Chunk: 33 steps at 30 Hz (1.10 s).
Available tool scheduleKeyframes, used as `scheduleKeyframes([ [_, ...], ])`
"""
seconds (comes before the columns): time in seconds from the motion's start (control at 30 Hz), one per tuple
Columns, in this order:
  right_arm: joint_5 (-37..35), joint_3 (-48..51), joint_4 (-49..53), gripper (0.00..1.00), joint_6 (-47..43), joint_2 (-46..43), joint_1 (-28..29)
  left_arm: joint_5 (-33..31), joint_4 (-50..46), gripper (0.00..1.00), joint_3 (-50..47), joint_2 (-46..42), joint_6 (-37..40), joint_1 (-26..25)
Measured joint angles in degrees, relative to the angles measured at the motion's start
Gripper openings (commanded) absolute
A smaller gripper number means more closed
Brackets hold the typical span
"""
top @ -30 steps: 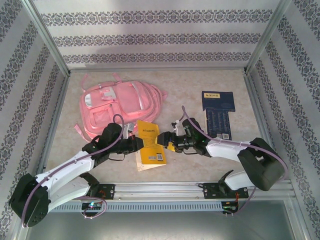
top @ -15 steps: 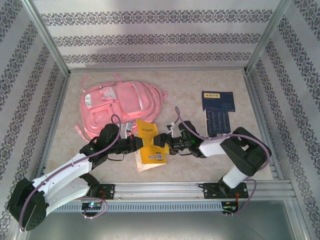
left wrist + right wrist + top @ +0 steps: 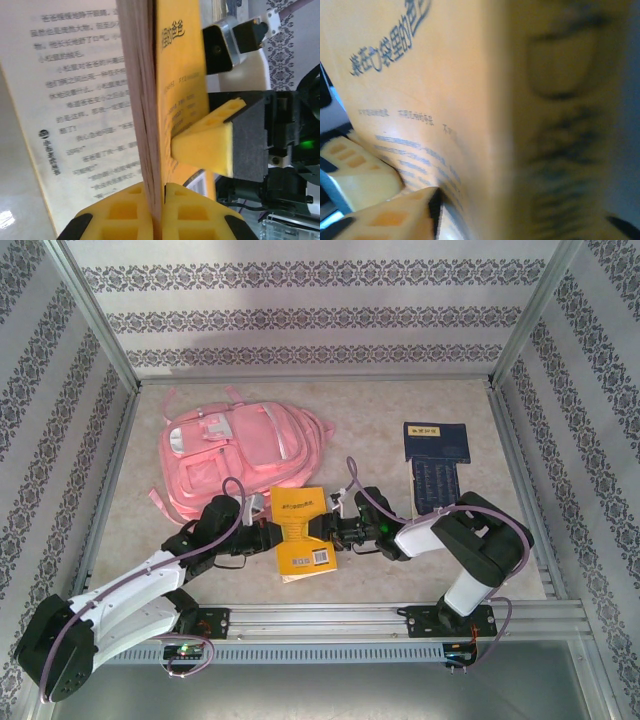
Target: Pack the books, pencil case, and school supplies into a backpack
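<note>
The yellow-orange book [image 3: 303, 532] is held just above the table, in front of the pink backpack [image 3: 235, 452]. My left gripper [image 3: 272, 538] is shut on its left edge. In the left wrist view both yellow fingers [image 3: 125, 212] pinch the cover and pages [image 3: 150, 100]. My right gripper [image 3: 335, 530] is closing on the book's right edge, and one of its pads [image 3: 210, 142] presses on the cover. The right wrist view has the cover [image 3: 435, 90] close up beside one finger [image 3: 390, 217]. Two dark navy books [image 3: 436, 443] lie at the right. The pencil case and small supplies are out of view.
The backpack lies flat at the back left with its straps spread toward the left wall [image 3: 60, 440]. A metal rail [image 3: 330, 618] runs along the near edge. Patterned walls enclose the table on three sides.
The yellow book has turned from a tilted pose to nearly square and flatter. The right arm has folded in, its elbow drawn left and closer to the book.
</note>
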State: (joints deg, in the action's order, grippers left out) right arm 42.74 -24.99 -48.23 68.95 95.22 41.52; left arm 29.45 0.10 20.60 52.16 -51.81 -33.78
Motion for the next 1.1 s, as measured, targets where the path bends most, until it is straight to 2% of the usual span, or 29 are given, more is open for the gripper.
scheduleKeyframes([
  [0.1,0.0,0.0,-0.9,0.2,0.2,0.3,0.0,-1.2,-1.2,0.28,0.0,0.0,1.1,0.0],
  [0.13,0.0,0.0,-1.1,0.16,-0.1,0.3,0.0,-1.7,-2.1,0.41,0.0,0.0,1.9,0.0],
  [0.2,-0.1,0.0,-0.8,0.12,-0.2,0.2,0.0,-3.1,-4.5,0.57,0.1,-0.4,2.7,0.0],
  [0.33,-1.7,0.4,5.2,0.09,-2.7,-2.3,-0.7,-5.6,-9.8,0.73,1.2,-2.7,4.5,0.0],
  [0.43,-3.5,0.9,14.1,0.06,-6.4,-8.0,-2.2,-7.8,-13.5,0.78,3.3,-4.7,5.4,0.0],
  [0.6,-7.8,0.9,31.2,0.02,-13.8,-22.7,-5.2,-10.2,-17.9,0.84,6.5,-5.8,6.1,0.0],
  [0.8,-10.1,-0.6,46.9,0.0,-19.8,-38.5,-6.8,-8.9,-18.8,0.94,9.6,-5.5,5.9,0.1],
  [0.93,-8.4,-4.4,51.5,0.0,-21.8,-46.0,-6.9,-5.2,-14.2,0.98,11.3,-4.6,5.3,0.1],
  [1.1,-3.5,-8.5,51.4,0.0,-22.0,-48.7,-6.9,2.0,-4.9,0.99,13.0,-0.1,3.2,0.1],
])
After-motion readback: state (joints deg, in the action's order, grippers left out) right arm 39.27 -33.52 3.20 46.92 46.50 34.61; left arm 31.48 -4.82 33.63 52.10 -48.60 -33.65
